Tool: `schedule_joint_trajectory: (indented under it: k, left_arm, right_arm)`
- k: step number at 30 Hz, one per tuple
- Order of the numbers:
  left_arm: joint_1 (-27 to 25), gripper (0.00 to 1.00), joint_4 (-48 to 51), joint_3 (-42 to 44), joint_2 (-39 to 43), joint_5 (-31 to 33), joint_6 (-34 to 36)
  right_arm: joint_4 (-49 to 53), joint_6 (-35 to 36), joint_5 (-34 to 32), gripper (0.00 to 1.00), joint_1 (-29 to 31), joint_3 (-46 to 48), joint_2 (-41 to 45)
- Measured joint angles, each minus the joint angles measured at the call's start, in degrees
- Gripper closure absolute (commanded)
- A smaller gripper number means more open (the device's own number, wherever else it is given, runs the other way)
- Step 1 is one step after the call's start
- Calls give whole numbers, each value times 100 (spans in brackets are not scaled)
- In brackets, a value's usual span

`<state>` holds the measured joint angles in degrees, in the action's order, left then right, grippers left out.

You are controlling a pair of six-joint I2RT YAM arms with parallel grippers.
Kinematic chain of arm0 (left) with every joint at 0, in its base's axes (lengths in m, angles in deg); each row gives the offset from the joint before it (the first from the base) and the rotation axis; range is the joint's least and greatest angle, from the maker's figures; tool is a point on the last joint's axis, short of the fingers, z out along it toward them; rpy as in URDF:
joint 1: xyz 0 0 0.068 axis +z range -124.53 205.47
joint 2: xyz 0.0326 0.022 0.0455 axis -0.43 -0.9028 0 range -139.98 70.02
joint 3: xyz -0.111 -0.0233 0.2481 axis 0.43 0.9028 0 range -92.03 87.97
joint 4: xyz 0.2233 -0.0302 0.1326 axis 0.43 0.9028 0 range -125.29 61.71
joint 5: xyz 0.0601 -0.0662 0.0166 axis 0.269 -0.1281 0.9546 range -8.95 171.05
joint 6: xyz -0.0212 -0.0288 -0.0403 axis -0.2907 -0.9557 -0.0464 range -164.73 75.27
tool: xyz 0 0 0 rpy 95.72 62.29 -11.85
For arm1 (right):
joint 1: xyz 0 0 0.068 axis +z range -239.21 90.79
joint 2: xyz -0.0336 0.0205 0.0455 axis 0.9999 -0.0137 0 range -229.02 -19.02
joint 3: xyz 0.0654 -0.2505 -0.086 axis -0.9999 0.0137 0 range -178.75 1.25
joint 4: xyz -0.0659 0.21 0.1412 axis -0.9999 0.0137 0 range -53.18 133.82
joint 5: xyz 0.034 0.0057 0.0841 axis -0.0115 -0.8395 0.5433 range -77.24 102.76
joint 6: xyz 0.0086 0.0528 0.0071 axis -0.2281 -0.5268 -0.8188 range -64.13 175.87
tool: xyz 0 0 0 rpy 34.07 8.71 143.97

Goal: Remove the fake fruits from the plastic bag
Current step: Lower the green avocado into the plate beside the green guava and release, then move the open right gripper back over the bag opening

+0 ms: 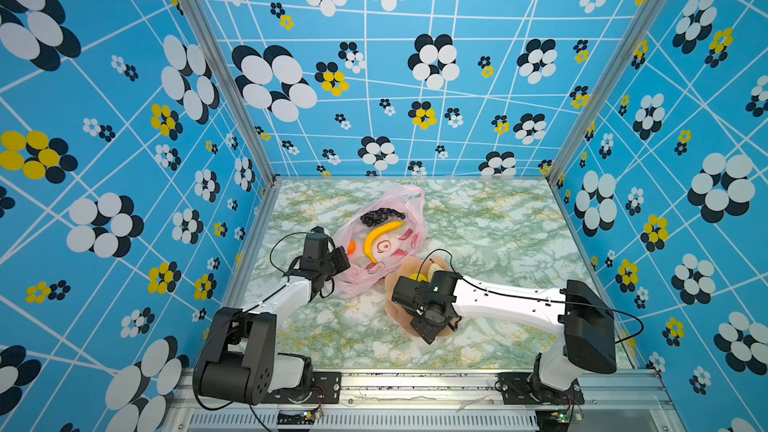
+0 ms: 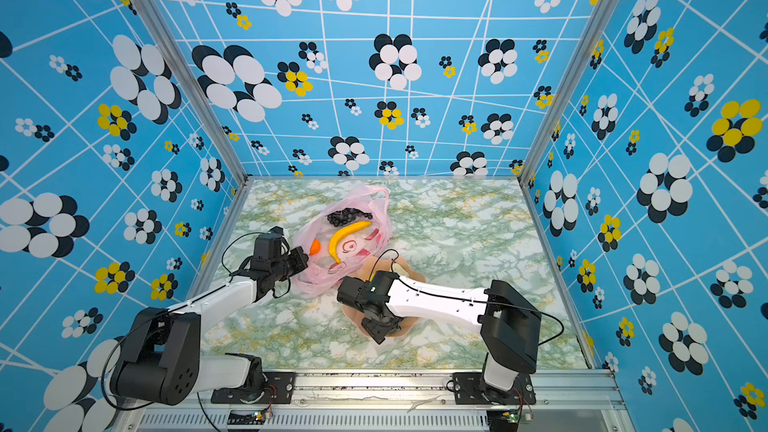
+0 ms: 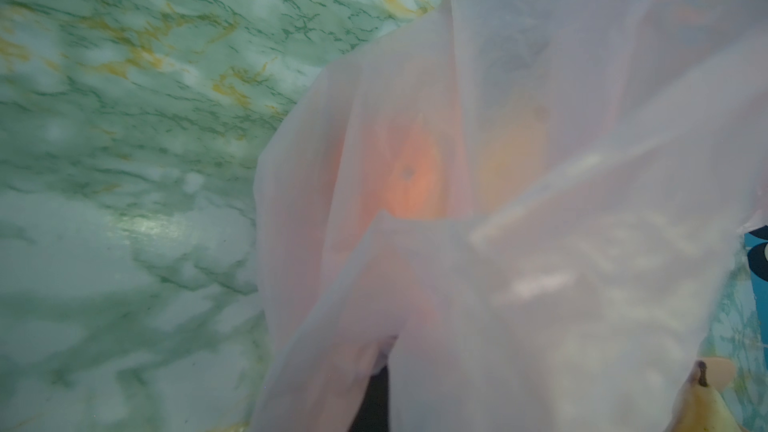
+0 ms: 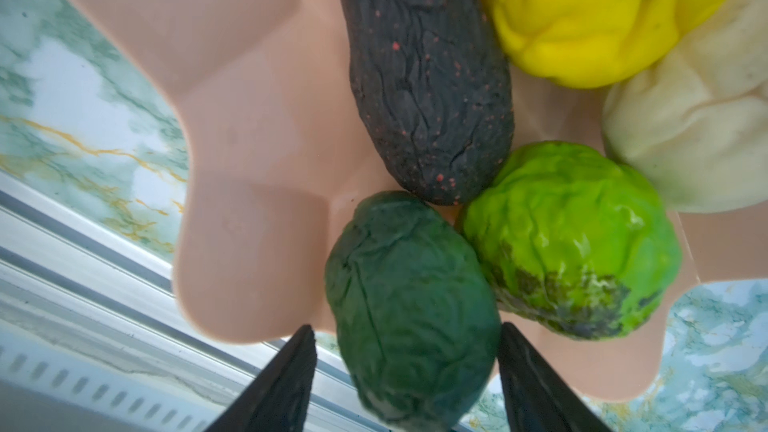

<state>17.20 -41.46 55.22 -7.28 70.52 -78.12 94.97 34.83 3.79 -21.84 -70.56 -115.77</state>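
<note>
right wrist: dark green fruit (image 4: 411, 309) between right tool's (image 4: 408, 326) parted jaws

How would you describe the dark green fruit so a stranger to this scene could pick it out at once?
On the marble table, find the peach scalloped bowl beside the pink bag. The dark green fruit is in it, between the fingers of the right end effector. It is wrinkled and deep bottle-green, unlike the glossy bright green fruit and the nearly black avocado beside it.
</note>
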Motion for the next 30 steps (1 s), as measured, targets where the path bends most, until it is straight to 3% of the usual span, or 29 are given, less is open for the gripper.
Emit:
schedule_joint_trajectory:
  k: [9,16,20,30]
  left_arm:
    - [0,100,0,0,0,0,0]
    - [0,100,0,0,0,-2,0]
    - [0,100,0,0,0,0,0]
    - [0,100,0,0,13,2,-2]
  right_arm:
    - [157,-92,-24,42,0,-70,55]
    - [90,-107,-35,48,0,-68,90]
    - [-20,-105,-37,47,0,-68,50]
    - [66,-81,-229,33,0,-289,118]
